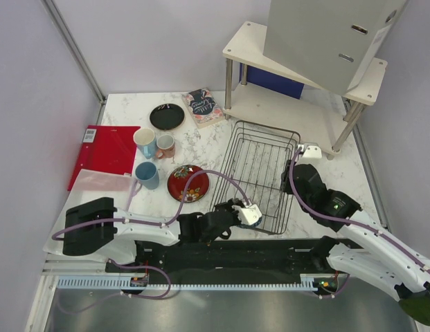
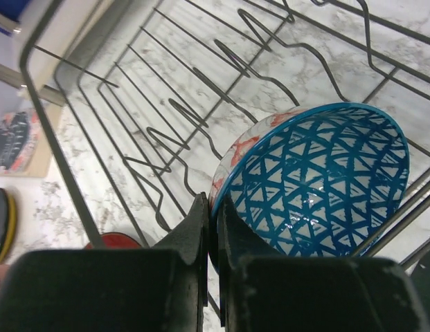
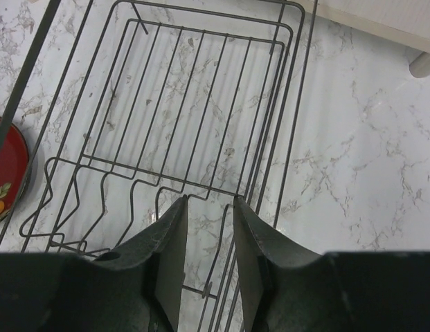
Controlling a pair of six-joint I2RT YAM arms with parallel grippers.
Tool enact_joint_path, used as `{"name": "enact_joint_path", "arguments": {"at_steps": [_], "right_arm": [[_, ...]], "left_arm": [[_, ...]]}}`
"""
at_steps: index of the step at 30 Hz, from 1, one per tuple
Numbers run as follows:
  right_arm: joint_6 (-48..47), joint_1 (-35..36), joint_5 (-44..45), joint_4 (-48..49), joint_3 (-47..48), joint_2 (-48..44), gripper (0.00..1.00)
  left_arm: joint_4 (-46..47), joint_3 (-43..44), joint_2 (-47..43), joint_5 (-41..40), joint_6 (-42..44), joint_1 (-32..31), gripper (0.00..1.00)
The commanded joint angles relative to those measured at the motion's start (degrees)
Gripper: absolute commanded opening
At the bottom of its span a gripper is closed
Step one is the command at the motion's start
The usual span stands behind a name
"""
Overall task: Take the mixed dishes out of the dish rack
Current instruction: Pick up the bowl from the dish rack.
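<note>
The dish rack (image 1: 260,166) has a red floral plate (image 1: 188,183), two light-blue cups (image 1: 147,174), a pink mug (image 1: 165,145) and a black plate (image 1: 166,116) to its left on the marbled tabletop (image 1: 221,149), and a white shelf (image 1: 298,104) behind it. Its thin black wires and wavy upright dividers crowd a glossy round bowl (image 2: 318,180), blue triangles on white inside and red-blotched outside, tipped on its side at the middle of the rack's near end. The left gripper (image 2: 215,211) has its jaws pinched on the bowl's rim, while the right gripper (image 3: 209,207) holds its jaws apart over the rack's right side wires.
</note>
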Motion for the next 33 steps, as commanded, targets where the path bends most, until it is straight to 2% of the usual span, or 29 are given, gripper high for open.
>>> {"name": "enact_joint_path", "arguments": {"at_steps": [1, 10, 16, 19, 22, 23, 24, 25, 26, 27, 28, 29, 30, 32, 33], "right_arm": [[2.1, 0.2, 2.0, -0.1, -0.2, -0.3, 0.40], [2.3, 0.2, 1.7, -0.1, -0.1, -0.2, 0.40], [2.2, 0.2, 1.4, -0.1, 1.1, -0.6, 0.40], [2.1, 0.2, 1.3, -0.2, 2.7, -1.3, 0.40], [2.0, 0.2, 2.8, -0.4, 5.0, -2.3, 0.40], [2.1, 0.2, 3.5, -0.5, 5.7, -2.7, 0.39], [2.1, 0.2, 5.2, -0.4, 6.2, -3.8, 0.37], [2.4, 0.2, 6.0, -0.4, 7.2, -4.1, 0.35], [3.2, 0.2, 6.8, -0.2, 7.7, -4.7, 0.33], [4.5, 0.2, 8.0, -0.2, 8.4, -5.5, 0.26], [7.0, 0.2, 8.7, -0.4, 8.6, -6.0, 0.21], [7.3, 0.1, 7.8, -0.1, 9.0, -6.3, 0.17], [6.6, 0.2, 5.8, 0.5, 9.7, -6.4, 0.15], [4.5, 0.2, -1.1, 1.7, 11.1, -5.6, 0.20], [4.0, 0.2, -3.0, 1.7, 12.0, -4.1, 0.26]], "left_arm": [[19.3, -0.6, -3.4, -11.6, 7.7, -1.1, 0.02], [33.4, -3.7, -4.2, -14.0, 16.1, -4.5, 0.02], [33.9, -1.9, -8.9, -15.1, 18.6, -7.0, 0.02], [31.1, 0.8, -13.2, -15.8, 17.4, -7.3, 0.02], [20.3, 4.9, -16.3, -18.0, 10.3, -5.8, 0.02], [14.3, 10.2, -16.3, -20.5, 2.5, -4.8, 0.02], [-0.9, 13.7, -16.2, -21.1, -3.0, -2.1, 0.02], [-10.7, 20.9, -15.9, -20.8, -8.9, -0.4, 0.02], [-19.0, 24.7, -14.9, -16.2, -21.6, 1.8, 0.02], [-34.9, 28.4, -14.2, -12.3, -27.4, 7.1, 0.02], [-40.4, 34.9, -13.2, -8.2, -32.4, 9.8, 0.02], [-44.8, 37.8, -11.6, 1.4, -40.2, 12.9, 0.02], [-51.7, 40.3, -10.8, 6.4, -43.3, 18.3, 0.02], [-55.8, 46.1, -8.1, 17.0, -49.0, 22.5, 0.02], [-57.4, 47.9, -7.3, 19.6, -50.3, 25.1, 0.02]]}}
